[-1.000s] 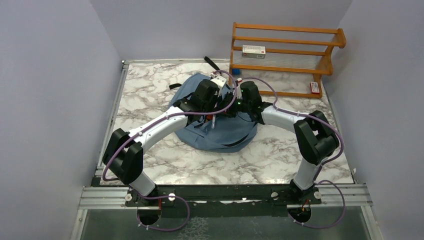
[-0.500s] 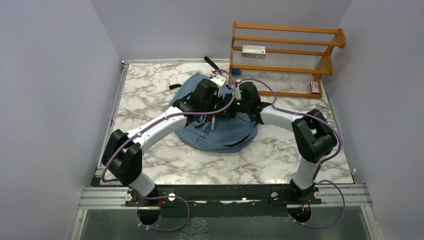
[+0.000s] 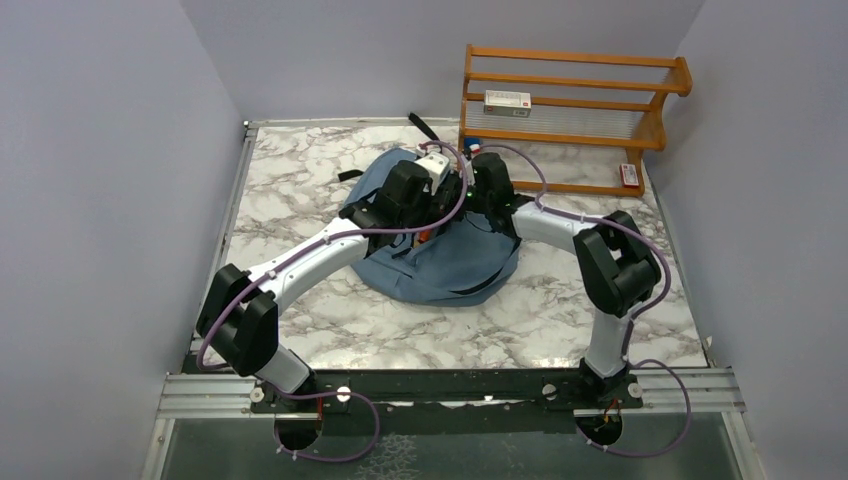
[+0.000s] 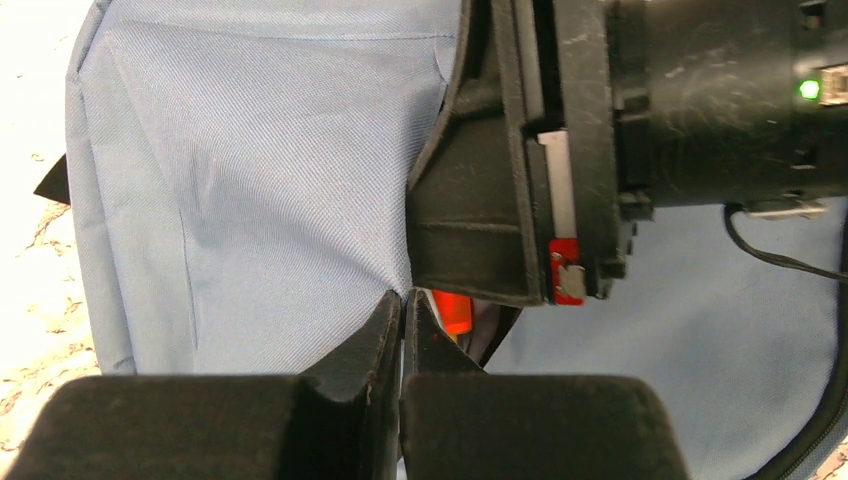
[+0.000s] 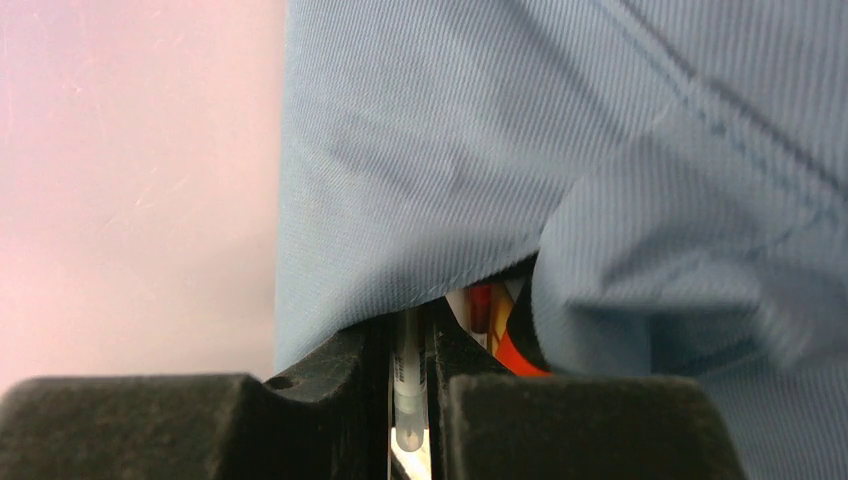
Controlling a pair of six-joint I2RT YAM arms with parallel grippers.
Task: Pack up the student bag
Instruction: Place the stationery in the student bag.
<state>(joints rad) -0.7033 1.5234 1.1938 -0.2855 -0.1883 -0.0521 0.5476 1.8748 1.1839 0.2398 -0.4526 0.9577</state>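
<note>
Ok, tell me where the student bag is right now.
In the top view, the student bag lies near the middle of the marble table, in front and left of the wooden rack.

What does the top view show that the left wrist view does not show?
Only the top view shows the wooden rack at the far right, the white box on it, and the bag's whole outline. Only the left wrist view shows the left gripper shut on the bag's fabric edge and the right gripper's own thin metal rail with a red end. Both show the blue bag and the marble table.
</note>
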